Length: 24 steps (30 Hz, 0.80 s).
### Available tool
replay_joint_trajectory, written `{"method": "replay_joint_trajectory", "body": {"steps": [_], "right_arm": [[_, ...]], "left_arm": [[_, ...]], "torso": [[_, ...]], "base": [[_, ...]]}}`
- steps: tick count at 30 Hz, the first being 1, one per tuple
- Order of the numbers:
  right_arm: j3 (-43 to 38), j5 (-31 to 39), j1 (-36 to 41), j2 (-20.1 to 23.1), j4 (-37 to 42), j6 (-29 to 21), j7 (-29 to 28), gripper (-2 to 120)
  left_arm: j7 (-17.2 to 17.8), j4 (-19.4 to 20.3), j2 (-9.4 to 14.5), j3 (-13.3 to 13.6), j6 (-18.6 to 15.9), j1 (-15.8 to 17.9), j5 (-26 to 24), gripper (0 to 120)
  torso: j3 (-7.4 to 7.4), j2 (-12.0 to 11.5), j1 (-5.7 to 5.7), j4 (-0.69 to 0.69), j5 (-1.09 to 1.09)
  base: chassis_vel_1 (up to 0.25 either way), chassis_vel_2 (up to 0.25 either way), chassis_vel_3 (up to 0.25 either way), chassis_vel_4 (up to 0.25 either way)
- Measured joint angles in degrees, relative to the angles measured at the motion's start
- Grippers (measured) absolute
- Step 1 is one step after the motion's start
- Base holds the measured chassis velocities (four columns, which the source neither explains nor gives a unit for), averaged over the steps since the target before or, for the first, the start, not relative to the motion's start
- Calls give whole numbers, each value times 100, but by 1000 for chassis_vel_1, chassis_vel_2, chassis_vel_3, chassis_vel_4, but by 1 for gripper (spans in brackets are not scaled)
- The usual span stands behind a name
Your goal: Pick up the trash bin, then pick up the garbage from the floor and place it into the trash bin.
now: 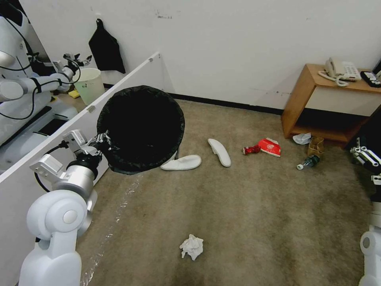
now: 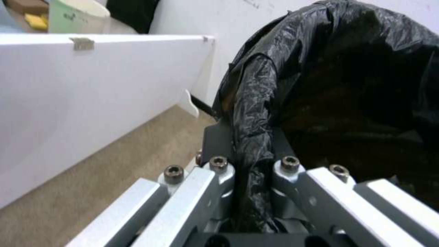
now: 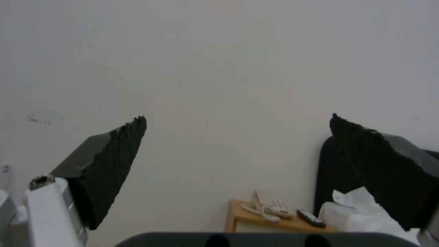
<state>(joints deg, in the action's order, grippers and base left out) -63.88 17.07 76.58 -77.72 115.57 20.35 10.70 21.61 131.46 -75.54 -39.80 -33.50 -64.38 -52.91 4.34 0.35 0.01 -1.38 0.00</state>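
Left gripper (image 1: 104, 140) clamps the trash bin (image 1: 141, 129) rim, bin aloft beyond its fingers; right gripper (image 3: 238, 144) gapes empty, raised toward the wall.

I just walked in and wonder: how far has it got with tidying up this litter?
Done: the left gripper is shut on the rim of the trash bin, held off the floor. In hand: nothing; the right gripper is open and empty. Left: the tissue, slippers, can, cup, bottle and bag.
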Motion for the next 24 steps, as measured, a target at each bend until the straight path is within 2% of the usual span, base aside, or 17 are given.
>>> {"method": "replay_joint_trajectory", "body": {"steps": [2,5,9,12,13,15,16,18,19,20,21,22,24], "right_arm": [[20,-2,9,16,-17,-1,17,100],[144,-4,26,124,-78,-78,35,100],[287,-4,26,283,-207,-143,36,100],[671,208,103,824,-400,-336,-57,100],[671,208,103,824,-400,-336,-57,100],[962,569,159,1304,-477,-525,-246,100],[962,569,159,1304,-477,-525,-246,100],[1428,1023,222,1919,-583,-771,-652,100],[1428,1023,222,1919,-583,-771,-652,100],[1725,1213,268,2197,-619,-969,-920,100],[2028,1426,308,2438,-640,-1159,-1160,100],[2028,1426,308,2438,-640,-1159,-1160,100],[2582,1705,309,2762,-702,-1432,-1367,100]], "left_arm": [[123,96,26,-14,-130,1,-184,4],[638,408,114,-64,-646,1,-846,4],[849,515,165,-126,-830,-8,-1107,4],[1132,651,238,-200,-862,-33,-1549,4],[1132,651,238,-200,-862,-33,-1549,4],[1329,719,271,-241,-863,-38,-1854,4],[1329,719,271,-241,-863,-38,-1854,4],[1450,747,328,-298,-863,-53,-2015,4],[1450,747,328,-298,-863,-53,-2015,4],[1466,748,344,-322,-863,-59,-2036,4],[1469,747,341,-339,-866,-63,-2038,4],[1469,747,341,-339,-866,-63,-2038,4],[1468,733,285,-329,-894,-59,-2029,4]], "torso": [[0,0,0,0,0],[0,0,0,0,0],[0,0,0,0,0],[0,0,0,-1,0],[0,0,0,-1,0],[0,0,0,1,2],[0,0,0,1,2],[0,0,0,0,-1],[0,0,0,0,-1],[0,0,0,2,3],[0,0,0,1,-2],[0,0,0,1,-2],[0,0,0,1,2]], "base": [[0,0,0,0],[0,0,0,0],[0,0,0,0],[0,0,0,0],[0,0,0,0],[0,0,0,0],[0,0,0,0],[0,0,0,0],[0,0,0,0],[0,0,0,0],[0,0,0,0],[0,0,0,0],[0,0,0,0]]}}
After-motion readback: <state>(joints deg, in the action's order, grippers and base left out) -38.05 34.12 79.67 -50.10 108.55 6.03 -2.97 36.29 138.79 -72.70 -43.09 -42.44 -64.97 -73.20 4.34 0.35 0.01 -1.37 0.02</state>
